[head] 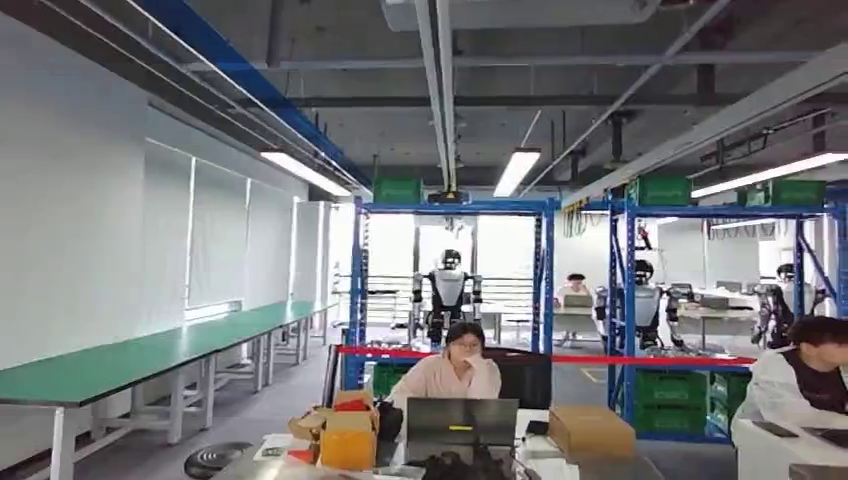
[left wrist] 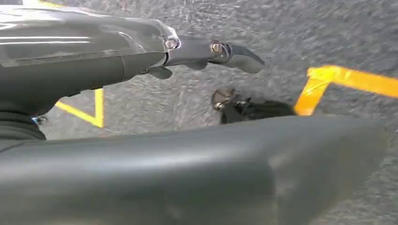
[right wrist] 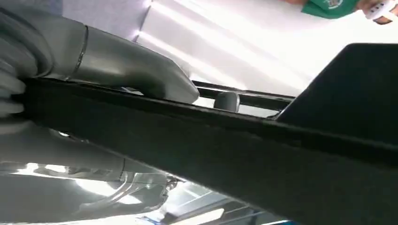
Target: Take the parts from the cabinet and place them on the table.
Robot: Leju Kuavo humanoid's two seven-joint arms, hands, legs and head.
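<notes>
My right robot hand (right wrist: 56, 150) has hold of a flat black part (right wrist: 234, 154). The thick grey thumb (right wrist: 136, 75) lies along one face of it and the silver fingers (right wrist: 117, 187) sit against the opposite face, so the slab is clamped between them. The part runs out well past the fingertips, and I can't tell its full outline or exactly what it is. Beyond its far end, well apart from the robot hand, a person's hand (right wrist: 381, 8) shows beside something green (right wrist: 328, 6).

My left robot hand (left wrist: 141, 51) carries nothing. Its dark fingers (left wrist: 234, 54) are stretched out straight and apart from the thumb, hanging over grey floor (left wrist: 281, 28). Yellow tape (left wrist: 347, 79) is stuck to that floor out past the fingertips.

Through the head camera I see a workshop. A long green bench (head: 150, 355) runs along the wall, a blue rack (head: 450, 210) stands farther back, and a person (head: 455, 370) sits behind a laptop (head: 460, 420) with a cardboard box (head: 590, 430) just beside it.
</notes>
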